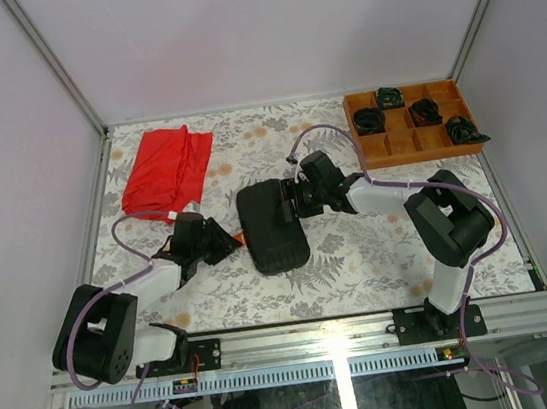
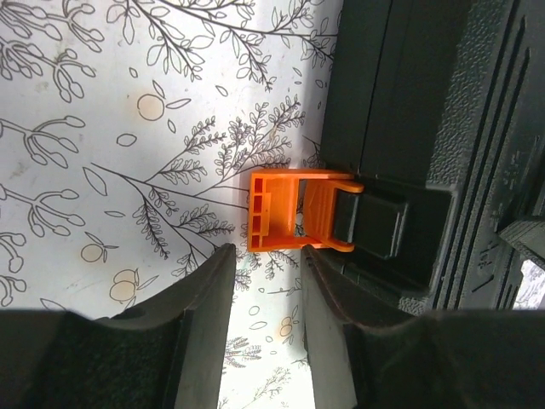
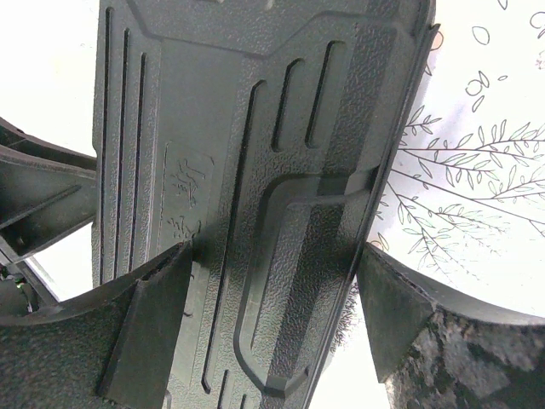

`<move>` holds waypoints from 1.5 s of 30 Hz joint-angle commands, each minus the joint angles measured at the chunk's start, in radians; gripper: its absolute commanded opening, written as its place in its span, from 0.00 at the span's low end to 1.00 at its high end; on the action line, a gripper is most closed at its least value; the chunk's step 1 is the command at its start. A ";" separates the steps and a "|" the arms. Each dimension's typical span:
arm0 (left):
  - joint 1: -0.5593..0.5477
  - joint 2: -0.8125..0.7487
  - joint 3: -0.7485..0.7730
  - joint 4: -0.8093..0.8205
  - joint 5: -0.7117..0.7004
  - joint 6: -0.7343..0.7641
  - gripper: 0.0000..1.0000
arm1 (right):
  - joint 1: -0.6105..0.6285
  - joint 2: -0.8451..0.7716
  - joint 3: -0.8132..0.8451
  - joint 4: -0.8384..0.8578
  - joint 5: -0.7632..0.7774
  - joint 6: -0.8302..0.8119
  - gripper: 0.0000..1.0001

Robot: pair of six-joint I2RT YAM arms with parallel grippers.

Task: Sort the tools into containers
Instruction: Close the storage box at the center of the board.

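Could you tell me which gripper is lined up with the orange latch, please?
The left gripper faces the orange latch; the right gripper sits across the case.

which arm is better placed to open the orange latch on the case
Left. The left gripper is lined up right at the latch, jaws slightly apart. The right gripper sits over the opposite side of the case, far from the latch.
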 commanded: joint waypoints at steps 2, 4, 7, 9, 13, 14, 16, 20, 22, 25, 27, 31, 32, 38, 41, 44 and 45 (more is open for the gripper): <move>0.006 0.033 0.027 0.022 -0.041 0.048 0.35 | 0.033 0.049 0.001 -0.135 0.029 -0.109 0.51; 0.008 0.043 0.025 0.032 -0.042 0.054 0.34 | 0.033 0.050 0.004 -0.136 0.027 -0.109 0.50; 0.007 0.065 0.025 0.051 -0.047 0.062 0.34 | 0.033 0.052 0.005 -0.136 0.023 -0.109 0.48; 0.007 0.085 0.027 0.060 -0.046 0.065 0.33 | 0.033 0.053 0.006 -0.137 0.022 -0.109 0.48; 0.007 0.111 0.023 0.084 -0.038 0.068 0.28 | 0.033 0.053 0.006 -0.139 0.020 -0.112 0.46; 0.007 0.114 0.022 0.087 -0.034 0.068 0.25 | 0.033 0.053 0.005 -0.140 0.020 -0.112 0.46; 0.008 0.112 0.016 0.100 -0.022 0.072 0.20 | 0.033 0.054 0.005 -0.139 0.019 -0.113 0.46; 0.007 0.075 -0.006 0.142 0.013 0.077 0.19 | 0.033 0.056 0.004 -0.137 0.015 -0.113 0.45; 0.007 0.042 -0.017 0.167 0.033 0.080 0.19 | 0.033 0.057 0.004 -0.138 0.014 -0.113 0.45; 0.008 -0.004 -0.036 0.198 0.062 0.081 0.19 | 0.033 0.060 0.004 -0.137 0.011 -0.114 0.44; 0.008 -0.027 -0.046 0.222 0.082 0.077 0.19 | 0.033 0.062 0.003 -0.134 0.009 -0.112 0.44; 0.007 -0.052 -0.059 0.251 0.110 0.068 0.20 | 0.033 0.066 0.006 -0.133 0.005 -0.112 0.44; 0.007 -0.056 -0.061 0.254 0.113 0.066 0.20 | 0.033 0.066 0.006 -0.133 0.004 -0.112 0.44; 0.006 -0.057 -0.064 0.274 0.133 0.057 0.20 | 0.033 0.074 0.011 -0.132 -0.003 -0.111 0.44; 0.007 -0.059 -0.070 0.285 0.138 0.050 0.20 | 0.033 0.074 0.011 -0.132 -0.003 -0.111 0.43; 0.008 -0.059 -0.073 0.296 0.147 0.047 0.20 | 0.033 0.076 0.011 -0.133 -0.004 -0.111 0.43; 0.007 -0.059 -0.075 0.300 0.150 0.047 0.21 | 0.033 0.076 0.011 -0.134 -0.006 -0.111 0.43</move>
